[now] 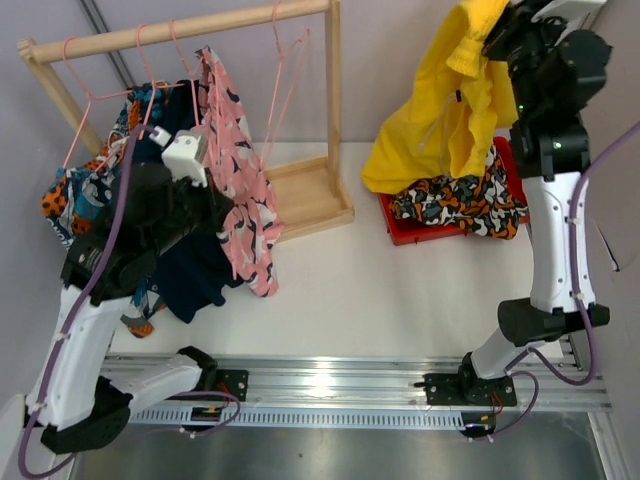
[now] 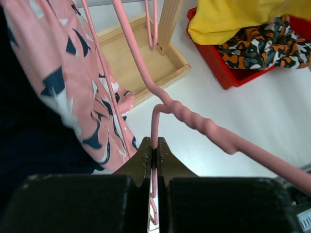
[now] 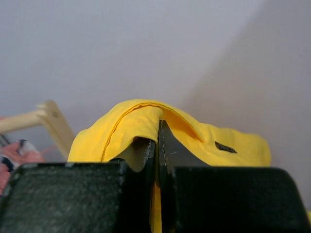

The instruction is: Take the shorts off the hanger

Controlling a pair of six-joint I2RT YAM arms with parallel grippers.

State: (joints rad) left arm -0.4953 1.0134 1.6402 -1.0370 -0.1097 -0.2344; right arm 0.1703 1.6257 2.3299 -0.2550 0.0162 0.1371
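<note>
I note pink patterned shorts (image 2: 63,87) beside my left gripper (image 2: 155,150), itself clamped on a pink wire hanger (image 2: 194,121); right gripper (image 3: 156,145) pinches yellow cloth shorts (image 3: 194,133).

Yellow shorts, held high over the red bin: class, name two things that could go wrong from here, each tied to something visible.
1. The right gripper is shut on only a fold of the yellow shorts, whose hem hangs past the red bin at its left rim; on release, part could land on the table.
2. The left gripper pinches a thin pink hanger beside the pink patterned shorts; a pull might snag them or shift the wooden rack.
</note>
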